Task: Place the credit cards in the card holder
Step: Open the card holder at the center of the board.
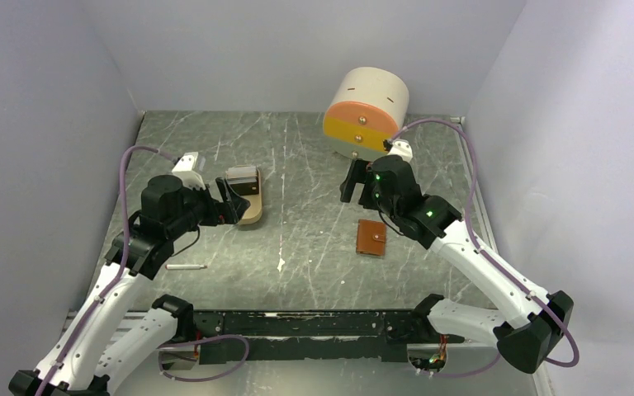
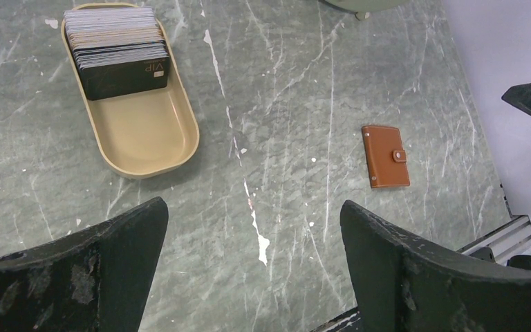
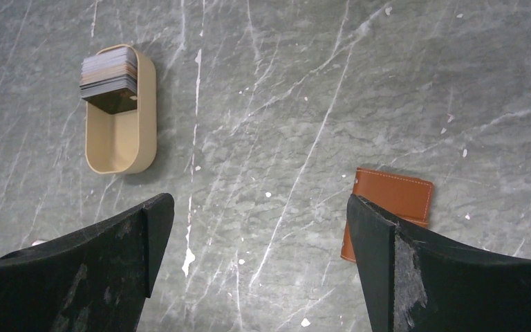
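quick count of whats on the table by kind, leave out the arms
stack of credit cards: 1 (too tightly packed to count the single cards)
beige oval tray: 1
card holder: 1
round drawer box: 1
white stick: 1
total: 5

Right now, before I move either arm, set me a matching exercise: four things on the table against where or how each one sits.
Things: 1 credit cards; 2 card holder; 3 white stick; 4 round drawer box.
Places: A back of the table, just right of centre; B stacked at one end of the beige tray; C closed, lying flat; D lying loose, front left.
Pairs: 1-B; 2-C; 3-D; 4-A.
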`<state>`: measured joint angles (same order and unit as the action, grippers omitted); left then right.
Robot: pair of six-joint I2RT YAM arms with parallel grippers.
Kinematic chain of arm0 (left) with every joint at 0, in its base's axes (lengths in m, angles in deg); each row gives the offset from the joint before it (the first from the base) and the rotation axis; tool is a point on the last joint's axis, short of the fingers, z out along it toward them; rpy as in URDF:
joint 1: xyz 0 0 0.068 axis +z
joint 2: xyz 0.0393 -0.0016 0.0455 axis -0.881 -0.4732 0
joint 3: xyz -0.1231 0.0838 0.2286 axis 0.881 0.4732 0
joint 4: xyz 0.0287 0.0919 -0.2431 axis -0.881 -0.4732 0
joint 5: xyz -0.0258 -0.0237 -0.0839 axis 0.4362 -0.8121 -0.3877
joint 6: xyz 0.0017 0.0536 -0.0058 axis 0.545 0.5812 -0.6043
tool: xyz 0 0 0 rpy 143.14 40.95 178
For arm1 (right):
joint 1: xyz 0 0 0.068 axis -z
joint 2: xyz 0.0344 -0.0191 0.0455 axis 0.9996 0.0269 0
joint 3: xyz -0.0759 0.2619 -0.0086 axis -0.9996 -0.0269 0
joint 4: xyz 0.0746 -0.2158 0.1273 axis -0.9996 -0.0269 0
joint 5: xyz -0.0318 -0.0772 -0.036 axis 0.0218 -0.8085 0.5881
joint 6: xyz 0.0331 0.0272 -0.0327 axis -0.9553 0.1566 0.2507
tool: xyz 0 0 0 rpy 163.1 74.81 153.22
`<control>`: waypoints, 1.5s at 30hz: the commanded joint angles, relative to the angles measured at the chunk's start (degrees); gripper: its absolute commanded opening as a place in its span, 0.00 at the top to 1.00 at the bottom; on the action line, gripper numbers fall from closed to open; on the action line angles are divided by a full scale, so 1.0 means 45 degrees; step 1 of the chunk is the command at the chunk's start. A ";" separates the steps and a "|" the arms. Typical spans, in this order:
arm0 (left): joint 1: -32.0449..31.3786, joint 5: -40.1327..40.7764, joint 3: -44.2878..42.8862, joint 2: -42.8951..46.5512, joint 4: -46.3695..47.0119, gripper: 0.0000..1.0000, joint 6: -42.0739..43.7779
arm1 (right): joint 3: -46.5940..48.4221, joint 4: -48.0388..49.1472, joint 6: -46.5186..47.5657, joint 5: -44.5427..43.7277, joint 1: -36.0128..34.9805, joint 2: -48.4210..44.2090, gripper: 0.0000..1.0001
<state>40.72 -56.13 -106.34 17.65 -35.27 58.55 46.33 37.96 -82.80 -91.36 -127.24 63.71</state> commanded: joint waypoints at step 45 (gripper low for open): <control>0.0107 -0.1434 0.0729 -0.1039 0.0234 0.15 -0.0160 | -0.3694 0.0210 -0.1172 0.1001 0.2994 0.4754 0.72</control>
<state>40.72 -63.63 -103.46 12.62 -34.62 58.85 30.44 37.53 -88.13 -86.69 -113.91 84.30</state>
